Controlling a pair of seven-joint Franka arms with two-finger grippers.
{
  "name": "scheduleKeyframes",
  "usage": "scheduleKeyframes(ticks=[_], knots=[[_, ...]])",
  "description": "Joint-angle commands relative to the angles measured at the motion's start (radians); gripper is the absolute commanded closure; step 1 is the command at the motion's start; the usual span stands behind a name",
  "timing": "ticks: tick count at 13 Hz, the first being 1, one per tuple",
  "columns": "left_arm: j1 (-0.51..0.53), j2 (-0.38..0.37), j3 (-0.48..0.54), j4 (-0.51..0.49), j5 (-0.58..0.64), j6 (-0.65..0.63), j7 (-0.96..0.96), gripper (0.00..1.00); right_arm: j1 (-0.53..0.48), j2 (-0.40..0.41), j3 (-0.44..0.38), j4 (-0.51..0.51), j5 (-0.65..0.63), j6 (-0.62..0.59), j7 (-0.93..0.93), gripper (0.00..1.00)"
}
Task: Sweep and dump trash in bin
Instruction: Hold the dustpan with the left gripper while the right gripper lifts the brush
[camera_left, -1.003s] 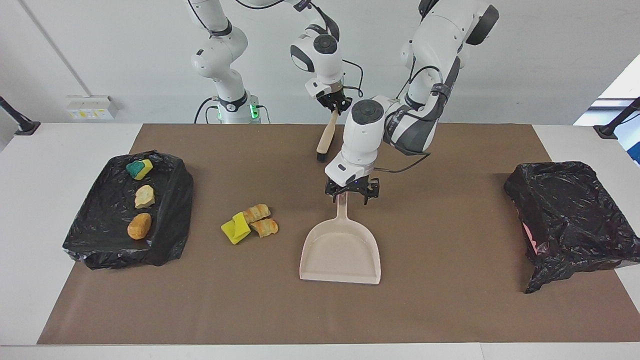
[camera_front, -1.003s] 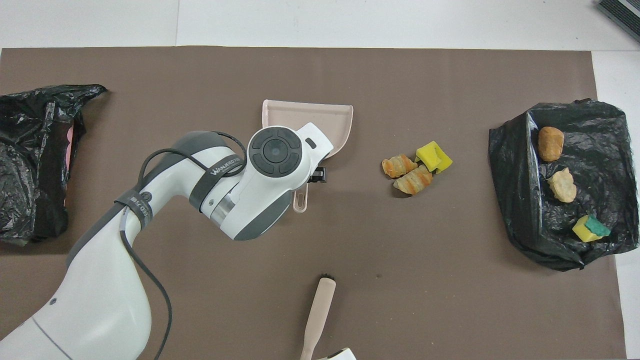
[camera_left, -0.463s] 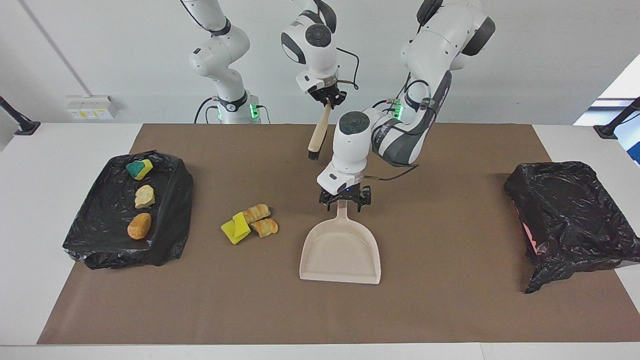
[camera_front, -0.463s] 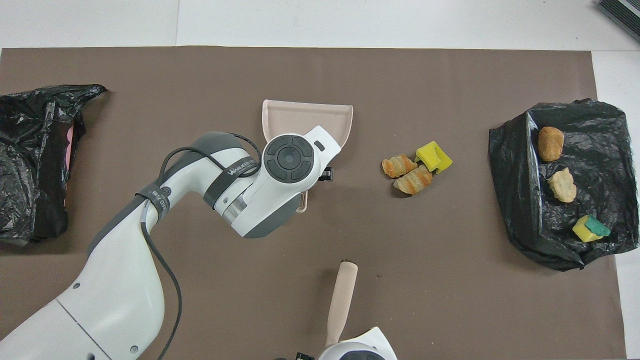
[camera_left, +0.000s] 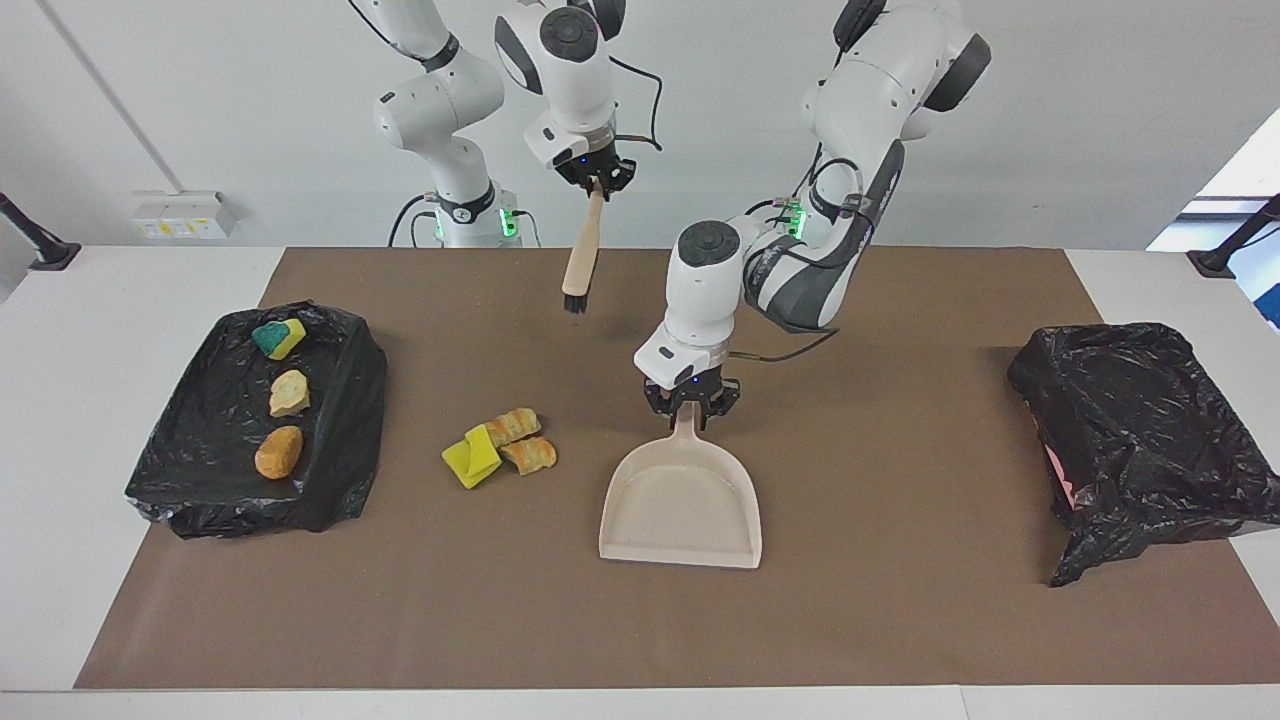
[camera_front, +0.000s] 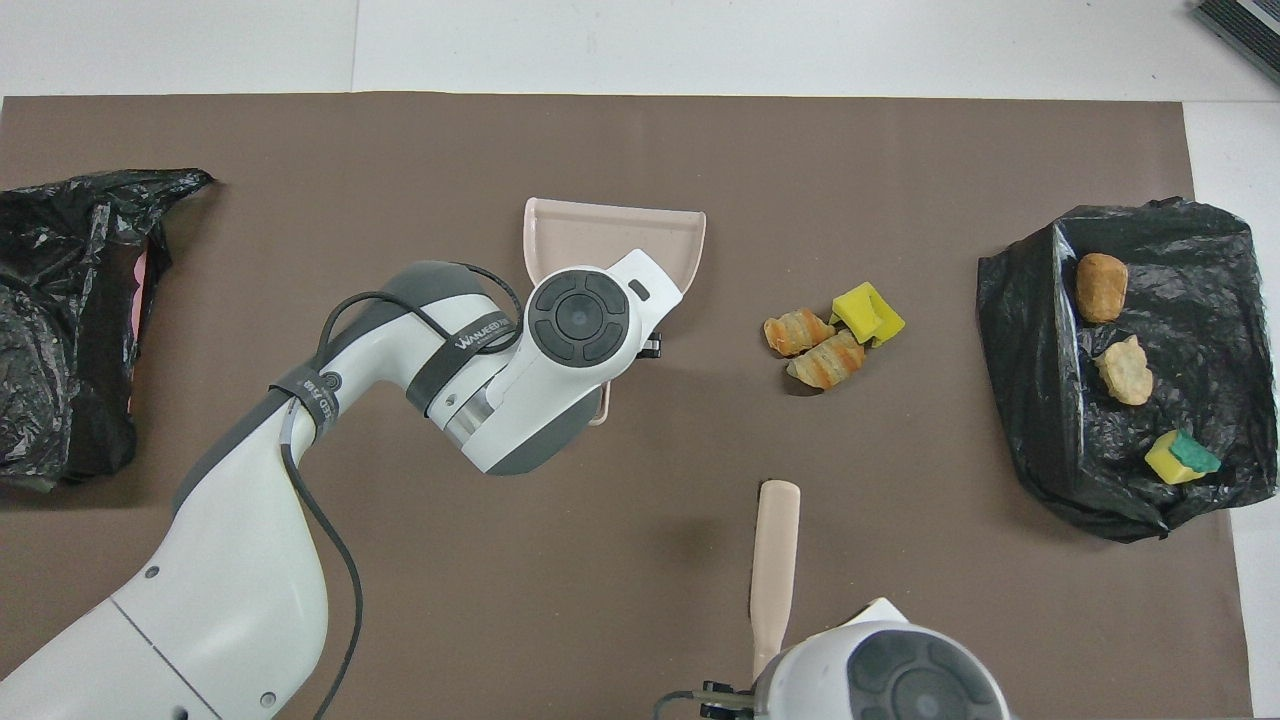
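While the left gripper is closing its fingers on the beige plastic dustpan handle and the right gripper grips the beige brush, a hasty sweep might scatter the yellow sponge and bread scraps lying loose on the counter beside the pan.

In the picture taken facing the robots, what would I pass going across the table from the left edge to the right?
Black-lined tray with three scraps → loose pile of three scraps → brush hanging from the right gripper → beige dustpan, its handle in the left gripper → crumpled black bag.
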Motion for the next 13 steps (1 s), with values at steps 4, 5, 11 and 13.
scheduleKeyframes(ticks=[4,5,11,13], knots=[[-0.006,-0.033,-0.001,-0.002,0.031,-0.016,0.059,1.0,-0.33,0.014,0.01,0.093,-0.102,-0.115,-0.382,1.0],[-0.003,-0.056,-0.001,-0.008,0.03,-0.021,0.075,1.0,-0.398,0.024,0.01,0.093,-0.107,-0.104,-0.468,1.0],[0.003,-0.163,0.014,-0.027,0.018,-0.237,0.47,1.0,-0.572,0.17,0.011,0.182,-0.28,0.005,-0.754,1.0],[0.006,-0.173,0.023,-0.031,0.016,-0.26,0.645,1.0,-0.592,0.274,0.011,0.248,-0.326,0.026,-0.812,1.0]])
